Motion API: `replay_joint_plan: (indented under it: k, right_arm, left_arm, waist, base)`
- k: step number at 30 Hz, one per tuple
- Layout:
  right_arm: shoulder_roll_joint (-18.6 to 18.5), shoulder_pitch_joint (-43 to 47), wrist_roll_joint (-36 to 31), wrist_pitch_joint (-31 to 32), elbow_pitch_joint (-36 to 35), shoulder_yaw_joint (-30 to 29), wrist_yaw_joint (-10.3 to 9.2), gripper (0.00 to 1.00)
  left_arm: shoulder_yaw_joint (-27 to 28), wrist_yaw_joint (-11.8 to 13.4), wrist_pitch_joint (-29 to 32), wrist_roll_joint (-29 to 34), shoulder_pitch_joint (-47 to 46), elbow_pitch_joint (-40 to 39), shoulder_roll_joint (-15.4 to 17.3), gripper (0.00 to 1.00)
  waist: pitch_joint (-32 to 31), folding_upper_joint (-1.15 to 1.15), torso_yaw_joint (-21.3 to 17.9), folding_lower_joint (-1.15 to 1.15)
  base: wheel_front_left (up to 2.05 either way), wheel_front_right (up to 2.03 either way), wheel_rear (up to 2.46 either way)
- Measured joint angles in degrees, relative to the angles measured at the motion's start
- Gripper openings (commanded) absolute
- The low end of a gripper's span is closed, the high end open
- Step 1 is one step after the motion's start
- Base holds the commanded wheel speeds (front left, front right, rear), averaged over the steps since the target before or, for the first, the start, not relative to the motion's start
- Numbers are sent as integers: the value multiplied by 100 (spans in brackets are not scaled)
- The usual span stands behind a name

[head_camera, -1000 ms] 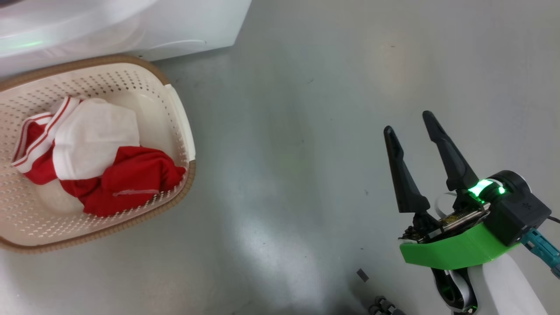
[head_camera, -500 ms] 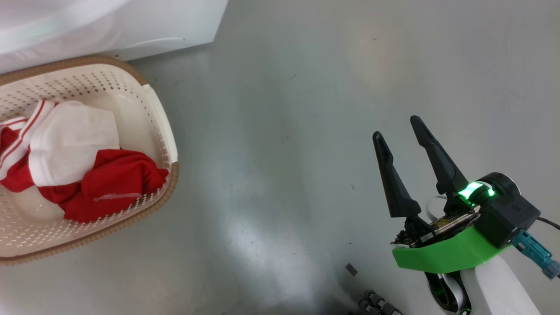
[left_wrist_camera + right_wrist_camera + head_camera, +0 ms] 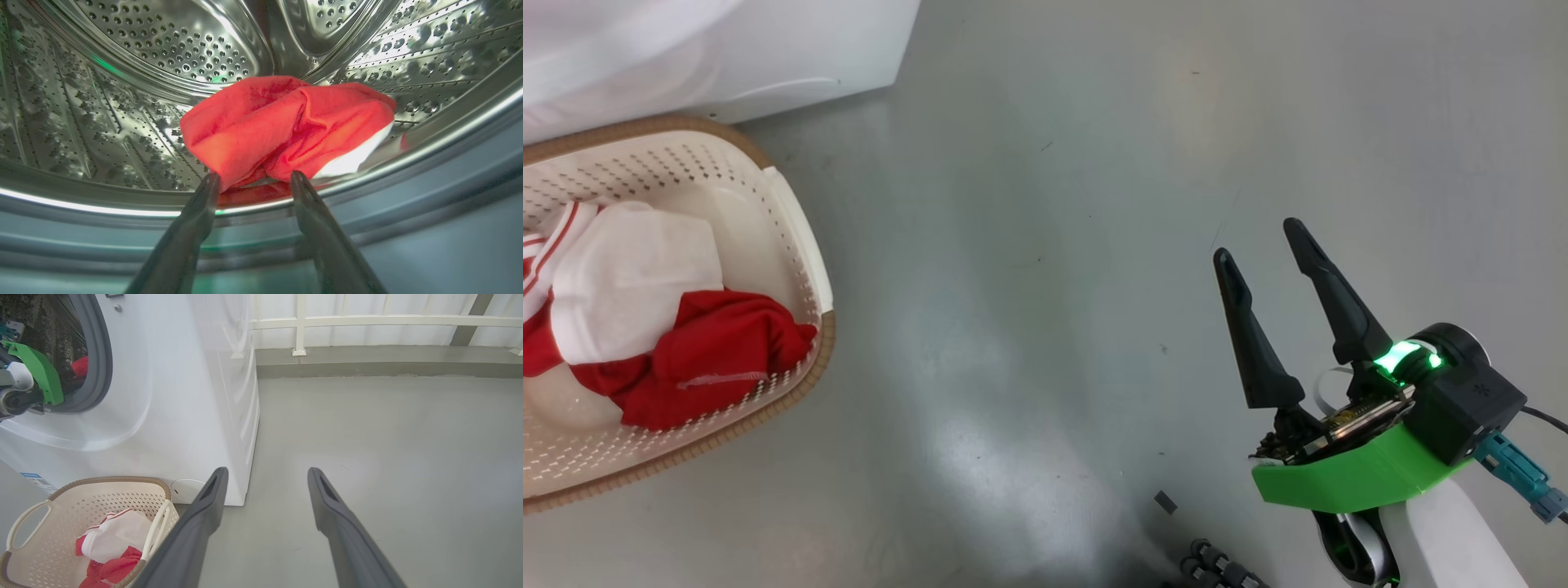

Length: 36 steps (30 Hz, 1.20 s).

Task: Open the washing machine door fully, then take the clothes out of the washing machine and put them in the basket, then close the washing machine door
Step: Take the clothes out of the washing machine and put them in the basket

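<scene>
Inside the steel drum [image 3: 171, 49] of the washing machine [image 3: 184, 396] lies a red garment [image 3: 282, 126] with a white edge. My left gripper [image 3: 254, 179] is open, its fingertips [image 3: 212, 181] at the garment's near edge. The left arm's green part [image 3: 39, 371] reaches through the grey rubber ring [image 3: 104, 355]. The cream basket [image 3: 792, 220] stands on the floor before the machine [image 3: 768, 49] and holds red and white clothes [image 3: 645, 310]. Open and empty, my right gripper [image 3: 1258, 241] hovers over the bare floor, far right of the basket [image 3: 102, 482]. The door is out of view.
Grey floor [image 3: 1045, 245] stretches wide to the right of the machine and basket. A white railing [image 3: 367, 321] on a low kerb closes off the back. A small dark scrap [image 3: 1165, 501] lies near my base's wheels [image 3: 1217, 567].
The head camera has turned, so the basket and machine sit further left in the picture. The right gripper stays open and keeps nearly the same place.
</scene>
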Motion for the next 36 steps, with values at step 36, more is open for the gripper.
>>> replay_joint_plan:
  k: [36]
  right_arm:
    - [-2, -4, -7, 0, 59, -57, 0, 100]
  left_arm:
    - [-70, -303, -376, -539, 579, -1250, -66, 0]
  waist:
    - [-144, 0, 339, 0]
  base:
    - [0, 0, 0]
